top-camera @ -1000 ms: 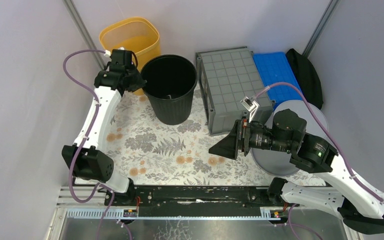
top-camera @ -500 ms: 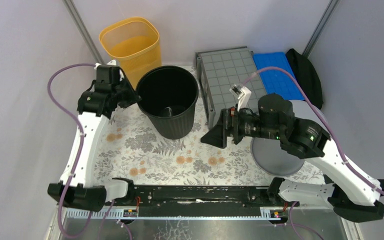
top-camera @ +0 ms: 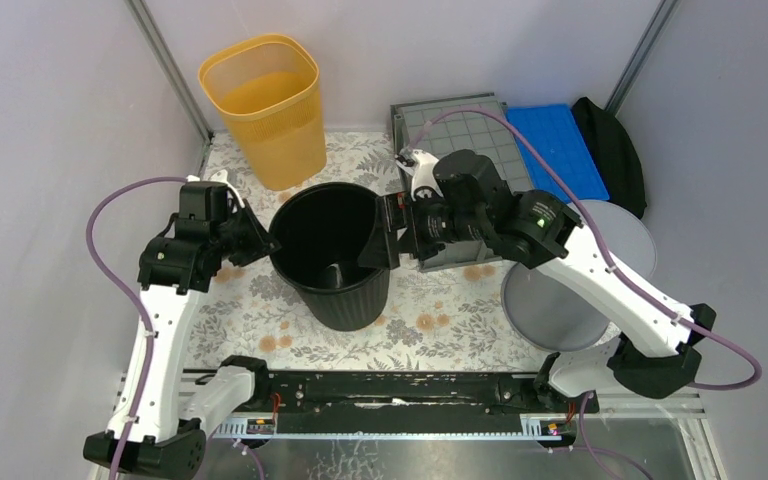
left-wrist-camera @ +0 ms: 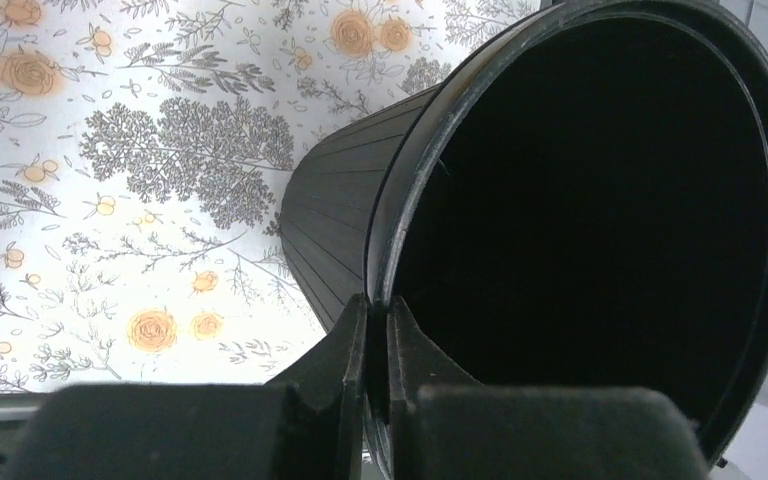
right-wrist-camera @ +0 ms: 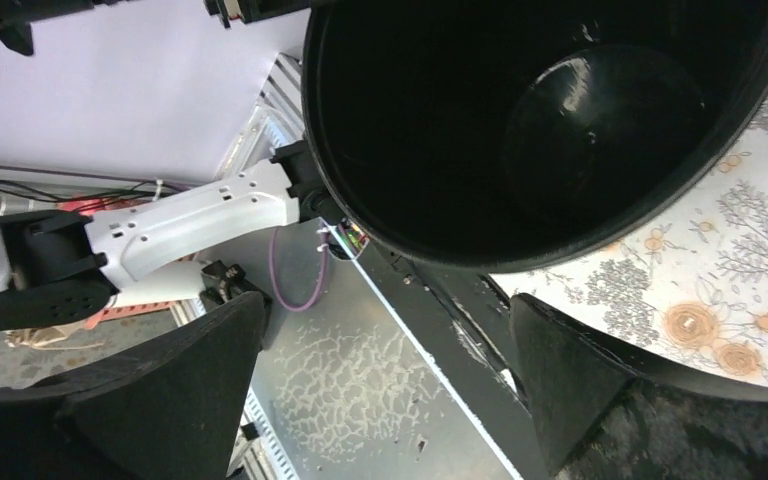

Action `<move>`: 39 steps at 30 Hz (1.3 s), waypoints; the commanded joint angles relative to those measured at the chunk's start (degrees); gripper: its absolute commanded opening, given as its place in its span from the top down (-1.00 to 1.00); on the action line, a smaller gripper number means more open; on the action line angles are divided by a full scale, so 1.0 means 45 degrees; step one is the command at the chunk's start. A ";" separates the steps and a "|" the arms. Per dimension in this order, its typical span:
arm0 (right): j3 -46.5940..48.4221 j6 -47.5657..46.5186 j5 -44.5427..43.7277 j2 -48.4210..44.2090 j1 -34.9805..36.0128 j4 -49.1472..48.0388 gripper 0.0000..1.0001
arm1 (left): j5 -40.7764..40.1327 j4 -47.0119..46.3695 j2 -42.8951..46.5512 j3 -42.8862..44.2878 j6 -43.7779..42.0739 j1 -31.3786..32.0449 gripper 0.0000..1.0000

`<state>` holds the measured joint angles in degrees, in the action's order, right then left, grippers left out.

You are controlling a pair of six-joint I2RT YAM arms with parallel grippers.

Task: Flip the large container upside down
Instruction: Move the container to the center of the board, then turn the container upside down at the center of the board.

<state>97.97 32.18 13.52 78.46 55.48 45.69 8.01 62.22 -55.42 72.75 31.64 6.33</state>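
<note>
A: Where's the dark-grey rectangular plastic crate?

B: At the back of the table, gridded underside up, partly hidden behind the right arm and apart from both sets of jaws.

A: And the black round plastic bin?

B: Front-left of it. The left gripper is pinched tight on its left rim. The right gripper is spread wide just beside its right rim, holding nothing.

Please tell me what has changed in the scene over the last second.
The left gripper, keeping its hold on the rim of the black bin, pulled the bin toward the near edge, away from the yellow bin. The right gripper swung left from in front of the grey crate to the black bin's right rim, with its jaws open and holding nothing. The crate, yellow bin, blue tray and light-grey bucket stayed put.
</note>
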 commanded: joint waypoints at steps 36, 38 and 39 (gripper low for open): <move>0.5107 0.3287 -0.2406 0.4865 0.1629 0.1217 -0.88 | -0.0790 -0.1292 0.1580 0.1729 0.0722 0.0100 -1.00; 0.5400 0.3257 -0.2898 0.5141 0.1903 0.1574 -0.88 | -0.1354 -0.1102 0.1365 0.2575 0.0814 0.0108 -1.00; 0.5484 0.3258 -0.3123 0.5243 0.2049 0.1700 -0.87 | -0.1649 -0.1002 0.1203 0.3227 0.0835 0.0099 -1.00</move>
<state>118.50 46.57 5.52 100.97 62.48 50.00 7.62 58.87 -48.82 79.53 34.00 6.70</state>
